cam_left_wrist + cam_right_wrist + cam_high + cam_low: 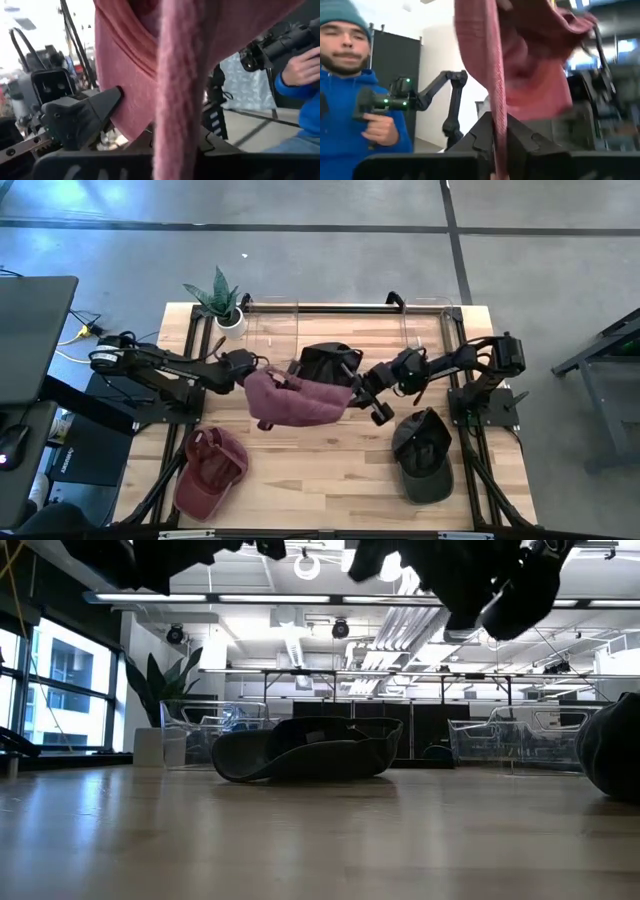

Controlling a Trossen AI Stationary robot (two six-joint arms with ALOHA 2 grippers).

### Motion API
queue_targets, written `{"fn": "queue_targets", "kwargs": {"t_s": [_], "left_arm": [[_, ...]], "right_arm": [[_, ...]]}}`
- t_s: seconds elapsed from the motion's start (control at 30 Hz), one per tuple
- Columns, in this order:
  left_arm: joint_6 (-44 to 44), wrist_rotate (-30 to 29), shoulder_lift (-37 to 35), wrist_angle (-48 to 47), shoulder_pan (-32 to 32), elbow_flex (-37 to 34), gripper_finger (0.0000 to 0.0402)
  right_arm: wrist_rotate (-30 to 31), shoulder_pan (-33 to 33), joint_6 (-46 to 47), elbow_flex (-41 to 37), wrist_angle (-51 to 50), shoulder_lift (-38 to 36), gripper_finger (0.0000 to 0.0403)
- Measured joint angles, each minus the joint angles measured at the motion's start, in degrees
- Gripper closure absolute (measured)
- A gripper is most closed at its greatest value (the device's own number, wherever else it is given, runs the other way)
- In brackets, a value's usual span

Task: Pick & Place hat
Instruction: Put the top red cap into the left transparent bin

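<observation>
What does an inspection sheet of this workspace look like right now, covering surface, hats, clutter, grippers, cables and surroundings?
Surface: wooden table.
Job's things: pink hat held up between both arms; black hat behind it on the table; dark red cap front left; dark green cap front right.
Clutter: potted plant and clear bins at the back edge.
Grippers: left gripper shut on pink hat; right gripper shut on its other edge.
Cables: yellow cable on the floor, left.
Surroundings: person in a blue hoodie; monitor at left.
</observation>
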Motion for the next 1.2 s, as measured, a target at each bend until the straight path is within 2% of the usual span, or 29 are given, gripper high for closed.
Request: {"fn": "queue_targets", "kwargs": {"t_s": [0.1, 0.17, 0.23, 0.3, 0.4, 0.43, 0.5, 0.57, 0.67, 0.77, 0.93, 1.0, 1.1, 1.2], "left_arm": [[-0.1, -3.4, -0.1, -5.7, 0.0, 0.1, 0.0387], [-0.8, -6.7, -0.2, -10.1, 0.0, 0.2, 0.0395], [-2.3, -10.5, -0.1, -14.8, 0.0, 0.3, 0.0396], [-5.1, -14.4, -0.1, -20.7, 0.0, 0.3, 0.0394], [-12.6, -18.2, -0.1, -33.6, 0.9, 0.0, 0.0393], [-16.4, -18.0, 0.3, -37.6, 1.8, -0.4, 0.0393], [-23.3, -14.2, 0.4, -40.5, 4.0, -0.5, 0.0393], [-25.1, -8.4, 0.0, -37.9, 5.4, 0.0, 0.0397], [-22.0, -6.3, 0.0, -35.7, 5.5, -0.1, 0.0398], [-16.1, -6.4, -0.8, -32.0, 5.4, -0.1, 0.0399], [-9.7, -9.6, -0.6, -28.8, 5.3, -0.1, 0.0400], [-6.4, -11.0, -0.7, -27.4, 5.4, -0.1, 0.0400], [-3.3, -12.5, -0.7, -26.0, 5.4, -0.1, 0.0400], [-1.7, -12.7, -0.7, -24.9, 5.4, -0.1, 0.0400]], "right_arm": [[-0.8, -2.0, 6.1, -3.0, -3.9, -2.0, 0.0339], [-1.1, -3.7, 9.2, -5.5, -10.2, -5.0, 0.0312], [-2.7, -6.0, 11.3, -7.5, -20.9, -9.6, 0.0288], [-1.4, -7.6, 12.4, -9.0, -35.7, -15.3, 0.0274], [6.7, -8.6, 8.8, -8.7, -65.2, -25.7, 0.0271], [11.5, -8.5, 7.6, -7.8, -74.9, -29.1, 0.0273], [21.9, -7.9, 7.2, -5.9, -90.5, -34.9, 0.0278], [30.9, -6.7, 8.6, -4.5, -99.8, -40.0, 0.0283], [37.5, -3.7, 8.1, -3.3, -99.1, -46.6, 0.0286], [39.8, 0.6, 3.1, -3.4, -93.9, -49.9, 0.0286], [42.9, 7.5, -6.0, -3.4, -79.5, -49.7, 0.0286], [44.4, 9.0, -8.8, -3.0, -76.6, -48.2, 0.0286], [48.4, 10.4, -10.4, 1.3, -79.2, -45.0, 0.0288], [50.9, 10.8, -13.1, 7.5, -87.3, -40.6, 0.0289]]}}
